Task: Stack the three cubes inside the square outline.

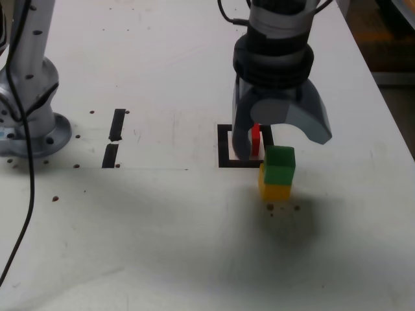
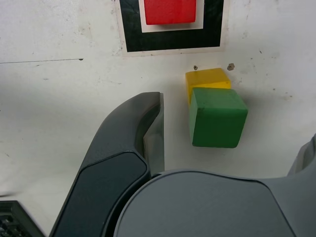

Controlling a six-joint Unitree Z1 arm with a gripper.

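A red cube (image 1: 255, 139) (image 2: 169, 11) sits inside the square outline (image 1: 224, 148) (image 2: 131, 27) of black tape; in the exterior view a finger hides part of it. Just outside the outline's near right corner, a green cube (image 1: 280, 165) (image 2: 217, 118) rests on a yellow cube (image 1: 275, 189) (image 2: 207, 79), turned slightly off it. My gripper (image 1: 280, 144) (image 2: 229, 143) is open and holds nothing. In the wrist view the green cube lies between its spread fingers (image 2: 150, 128), touching neither.
Two short black tape strips (image 1: 118, 124) (image 1: 111, 155) lie toward the exterior view's left. The arm's metal base (image 1: 32, 103) and a black cable (image 1: 26, 194) stand at the far left. The table's edge (image 1: 389, 110) runs down the right.
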